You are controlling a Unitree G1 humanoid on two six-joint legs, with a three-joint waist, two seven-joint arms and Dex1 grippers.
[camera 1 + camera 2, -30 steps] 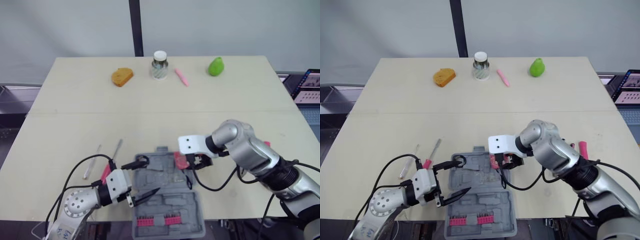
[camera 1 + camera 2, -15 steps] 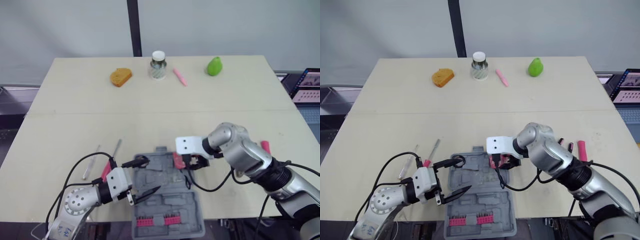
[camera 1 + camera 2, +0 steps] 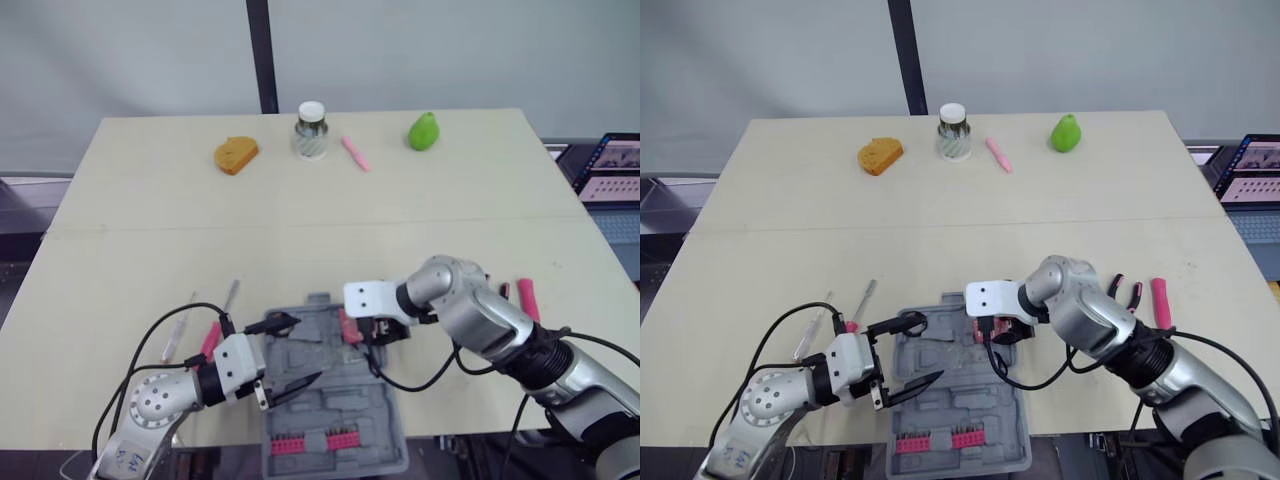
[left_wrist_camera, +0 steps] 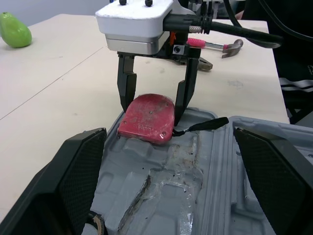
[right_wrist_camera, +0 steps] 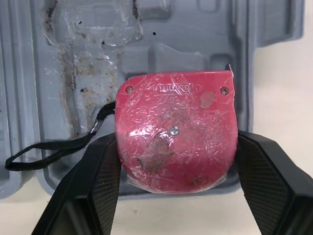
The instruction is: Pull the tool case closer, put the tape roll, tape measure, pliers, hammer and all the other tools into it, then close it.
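The grey tool case [image 3: 340, 398] lies open at the near edge of the bench [image 3: 300, 240]. Its moulded plastic tray is scuffed and glossy in places, with a row of pink bits [image 3: 305, 443] in the nearest half. The left hand [image 3: 298, 348] hovers over the case's left side with its two black fingers spread wide, gripping nothing.

Over the case's far right corner, the right hand [image 4: 152, 108] pinches the tape measure [image 5: 176, 137] by its narrow edges. Allowing for a small shift of the head camera, this hand has sunk a little and edged inward over the last second. The tape measure's lower edge now sits at the tray's corner, partly overhanging the rim. I judge the placing nearly done but not finished, since a nudge inward seems needed before release. The tape measure is a rounded red plastic block, scratched, with a screw at its centre and a limp black strap [image 5: 49, 149] trailing across the tray.

Thin metal screwdrivers [image 3: 232, 296] lie left of the case. Beyond the right arm, the pink-handled pliers [image 3: 1125, 290] and hammer [image 3: 1160, 303] are still on the bench.

Along the far edge stand an orange wedge [image 3: 236, 154], a capped jar [image 3: 311, 130], a pink pen [image 3: 354, 153] and a smooth green pear [image 3: 424, 131].
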